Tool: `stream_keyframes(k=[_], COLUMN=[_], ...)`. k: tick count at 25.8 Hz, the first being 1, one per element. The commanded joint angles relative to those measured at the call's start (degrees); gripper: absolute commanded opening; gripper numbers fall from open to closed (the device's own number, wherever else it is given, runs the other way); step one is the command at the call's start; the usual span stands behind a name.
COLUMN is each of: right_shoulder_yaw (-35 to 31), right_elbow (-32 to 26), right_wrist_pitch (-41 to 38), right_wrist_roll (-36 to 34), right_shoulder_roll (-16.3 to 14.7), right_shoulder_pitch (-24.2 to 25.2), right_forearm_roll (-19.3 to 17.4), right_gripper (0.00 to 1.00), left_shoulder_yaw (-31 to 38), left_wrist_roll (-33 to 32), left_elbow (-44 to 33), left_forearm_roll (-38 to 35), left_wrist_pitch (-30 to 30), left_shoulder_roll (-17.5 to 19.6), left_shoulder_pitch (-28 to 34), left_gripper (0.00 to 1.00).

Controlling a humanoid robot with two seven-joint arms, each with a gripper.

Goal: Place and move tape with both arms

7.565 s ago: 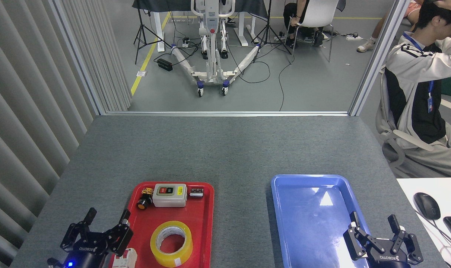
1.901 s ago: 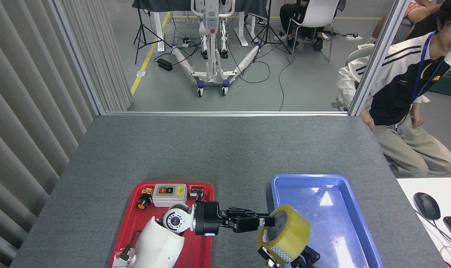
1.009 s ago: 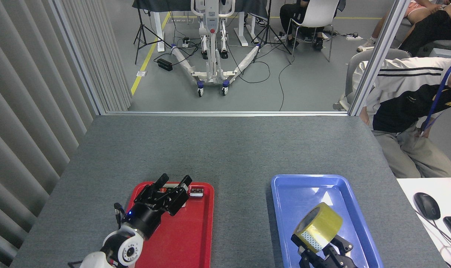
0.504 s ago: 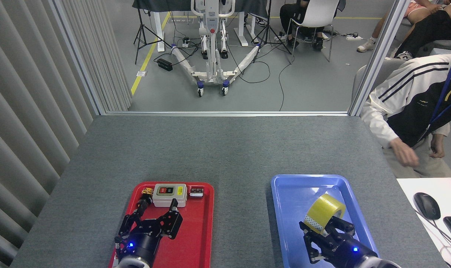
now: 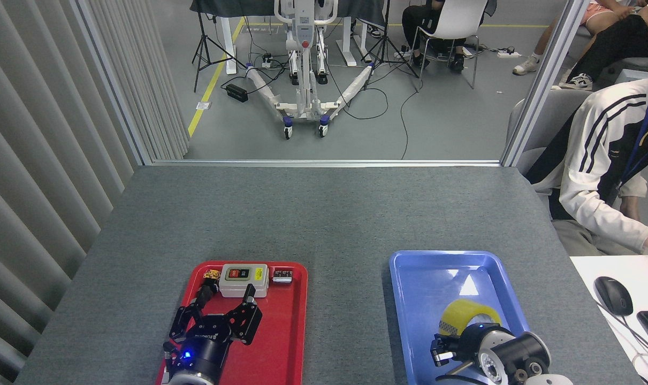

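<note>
Left gripper (image 5: 225,310) over left-middle of red tray (image 5: 291,342), fingers spread apart, nothing between them. Right gripper (image 5: 446,350) low over near-right part of blue tray (image 5: 409,299), seen end-on behind its wrist; can't tell if grasping. Tape (image 5: 465,311) in blue tray just beyond that gripper, on/against tray floor, partly hidden by it. Far end of red tray: grey switch box (image 5: 243,279), small black/yellow button part (image 5: 208,283) at far-left corner, small dark part (image 5: 282,276) at far-right corner. Both trays near bench's (image 5: 324,214) near edge. Person in white jacket (image 5: 607,160) off bench's right edge.
</note>
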Motion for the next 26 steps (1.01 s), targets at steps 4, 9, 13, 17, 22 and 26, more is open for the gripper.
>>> stream_keyframes(k=[4, 9, 13, 17, 22, 26], right_shoulder_yaw=[0.4, 0.4, 0.4, 0.4, -0.13, -1.53], right_elbow=[1.12, 1.3, 1.56, 1.38, 1.38, 1.38], right_wrist_pitch=[6.58, 9.48, 11.24, 16.07, 17.65, 19.76], right_wrist_roll=[0.52, -0.71, -2.47, -7.75, -17.59, -29.89], right_shoulder_roll=[-0.13, -0.22, -0.22, -0.4, -0.48, -0.4], right_shoulder_pitch=[-0.2, -0.11, 0.07, 0.68, 1.74, 3.41], right_forearm_roll=[0.43, 0.51, 0.6, 0.69, 0.78, 0.87], right_gripper=[0.12, 0.5, 0.54, 0.69, 0.92, 0.99], left_shoulder_yaw=[0.11, 0.11, 0.02, 0.11, 0.11, 0.02], left_wrist_roll=[1.81, 2.77, 4.8, 4.8, 4.88, 4.8], left_elbow=[0.11, -0.33, -0.16, -0.07, 0.02, -0.16], left_forearm_roll=[-0.24, -0.24, -0.24, -0.24, -0.24, -0.24], left_wrist_pitch=[-0.19, -0.19, -0.19, -0.19, -0.19, -0.19], left_shoulder_roll=[-0.08, 0.1, 0.36, 0.89, 0.71, 0.62], left_shoulder_pitch=[0.09, 0.0, 0.0, -0.27, -0.27, -0.27], left_gripper=[1.0, 1.0, 1.0, 1.0, 1.0, 1.0])
